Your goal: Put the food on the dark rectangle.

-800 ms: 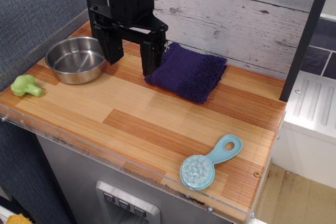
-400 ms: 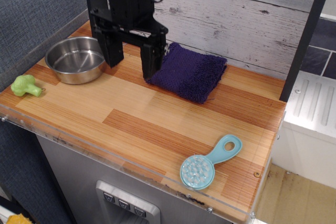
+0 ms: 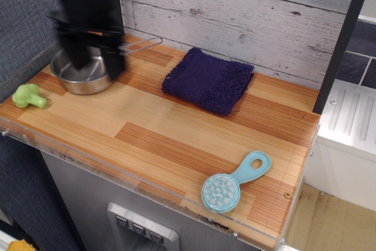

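The light-green toy broccoli (image 3: 28,96) lies on the wooden counter at the far left, near the front edge. The dark purple-navy folded cloth (image 3: 208,80) lies at the back middle of the counter, with nothing on it. My black gripper (image 3: 95,63) hangs over the steel pan, blurred by motion. Its two fingers (image 3: 115,63) point down and stand apart, with nothing between them. It is to the upper right of the broccoli and well left of the cloth.
A round steel pan (image 3: 78,80) with a wire handle sits at the back left, partly behind the gripper. A light-blue scrubber (image 3: 232,183) lies near the front right edge. A grey plank wall runs behind the counter (image 3: 176,139).
The gripper has moved fast to the left, from the left edge of the cloth to over the steel pan. The broccoli, cloth and scrubber have not moved.
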Controlling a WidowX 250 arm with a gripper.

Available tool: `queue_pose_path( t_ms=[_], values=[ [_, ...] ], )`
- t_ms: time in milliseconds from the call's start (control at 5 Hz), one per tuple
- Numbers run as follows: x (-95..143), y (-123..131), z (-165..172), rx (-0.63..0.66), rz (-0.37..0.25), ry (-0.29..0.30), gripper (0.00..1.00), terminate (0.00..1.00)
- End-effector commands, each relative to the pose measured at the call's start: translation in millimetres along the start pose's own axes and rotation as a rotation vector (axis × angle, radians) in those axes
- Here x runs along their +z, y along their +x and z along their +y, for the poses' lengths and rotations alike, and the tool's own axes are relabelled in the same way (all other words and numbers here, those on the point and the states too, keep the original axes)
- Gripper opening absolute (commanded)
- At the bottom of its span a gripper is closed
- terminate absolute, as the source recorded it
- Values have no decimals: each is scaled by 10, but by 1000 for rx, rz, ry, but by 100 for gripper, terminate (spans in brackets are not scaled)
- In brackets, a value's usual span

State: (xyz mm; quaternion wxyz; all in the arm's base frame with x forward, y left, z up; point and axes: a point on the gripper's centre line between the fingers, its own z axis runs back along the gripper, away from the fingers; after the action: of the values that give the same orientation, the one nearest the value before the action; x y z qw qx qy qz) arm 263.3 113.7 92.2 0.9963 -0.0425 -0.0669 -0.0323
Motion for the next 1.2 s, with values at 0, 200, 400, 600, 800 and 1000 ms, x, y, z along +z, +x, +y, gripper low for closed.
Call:
queue_pose_path(
  t_ms=[0,200,400,600,800,1000],
  values=[
    [-68,-202,682,14,-28,132,100,0],
    [-264,-269,821,27,-22,185,100,0],
    [-323,-307,941,36,-6,216,100,0],
    [-312,-290,1041,35,-3,224,100,0],
    [-342,-267,1071,29,8,222,100,0],
    [-483,-270,1051,15,47,214,100,0]
  ],
)
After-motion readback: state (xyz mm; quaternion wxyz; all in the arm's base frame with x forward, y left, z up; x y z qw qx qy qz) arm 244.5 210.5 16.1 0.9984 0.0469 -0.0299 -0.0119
